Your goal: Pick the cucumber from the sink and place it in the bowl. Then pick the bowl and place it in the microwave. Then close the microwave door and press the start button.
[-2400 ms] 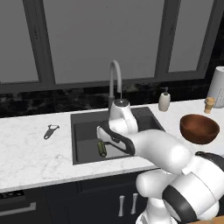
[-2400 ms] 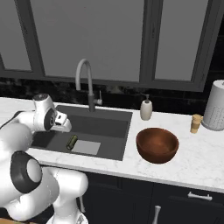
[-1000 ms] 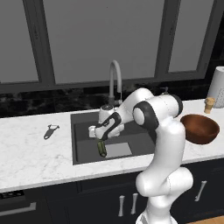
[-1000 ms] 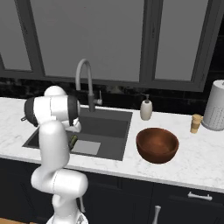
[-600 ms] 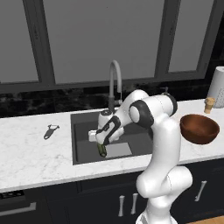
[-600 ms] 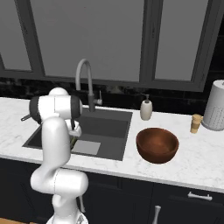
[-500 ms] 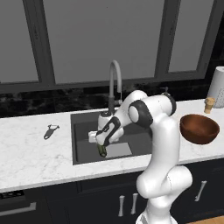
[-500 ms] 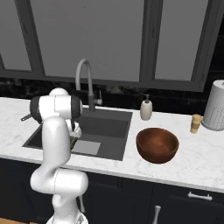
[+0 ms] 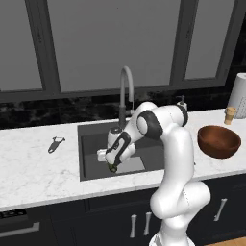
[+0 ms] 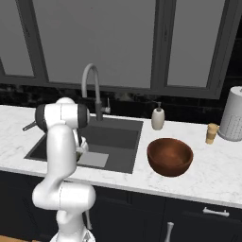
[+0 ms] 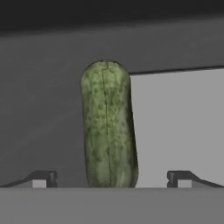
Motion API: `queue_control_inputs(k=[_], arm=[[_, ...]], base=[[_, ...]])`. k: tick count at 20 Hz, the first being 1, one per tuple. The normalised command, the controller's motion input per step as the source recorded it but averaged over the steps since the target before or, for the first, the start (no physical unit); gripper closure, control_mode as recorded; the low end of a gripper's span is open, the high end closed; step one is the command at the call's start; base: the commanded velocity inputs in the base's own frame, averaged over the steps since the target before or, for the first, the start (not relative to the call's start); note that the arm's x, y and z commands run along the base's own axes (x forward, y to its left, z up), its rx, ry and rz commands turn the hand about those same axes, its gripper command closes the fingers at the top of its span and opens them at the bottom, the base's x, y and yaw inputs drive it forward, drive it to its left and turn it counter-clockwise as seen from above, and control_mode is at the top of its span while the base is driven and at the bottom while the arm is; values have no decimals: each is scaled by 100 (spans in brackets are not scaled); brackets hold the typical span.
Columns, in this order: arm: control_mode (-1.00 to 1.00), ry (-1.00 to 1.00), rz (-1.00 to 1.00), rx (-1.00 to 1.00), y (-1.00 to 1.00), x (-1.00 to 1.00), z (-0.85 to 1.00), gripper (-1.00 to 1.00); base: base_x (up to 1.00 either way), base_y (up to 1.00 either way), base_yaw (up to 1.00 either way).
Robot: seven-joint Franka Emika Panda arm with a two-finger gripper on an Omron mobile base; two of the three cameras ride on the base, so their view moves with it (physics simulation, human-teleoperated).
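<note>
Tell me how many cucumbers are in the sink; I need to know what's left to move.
1. The cucumber lies on the sink floor beside the pale drain patch. The arm may hide others.

Speckled matt cucumber — perhaps waxy

White marble counter spans frame centre. Set into it: sink. At its right: bowl, soap dispenser, paper roll; peeler at left.

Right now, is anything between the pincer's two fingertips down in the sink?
Yes. In the hand view the cucumber lies between the open pincer's tips, clear of both, partly over the pale drain patch on the sink floor.
</note>
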Motion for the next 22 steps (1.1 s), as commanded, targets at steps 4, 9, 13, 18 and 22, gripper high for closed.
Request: queue_control_inputs(k=[4,9,13,18,22], arm=[[-100,4,0,0,0,5,-27,-100],[-100,1,0,0,0,25,-29,-100],[-100,1,0,0,0,30,-28,-100],[-100,5,0,0,1,27,-32,100],[-100,6,0,0,0,19,-22,100]], base=[[0,0,0],[0,0,0],[0,0,0],[0,0,0],[0,0,0]])
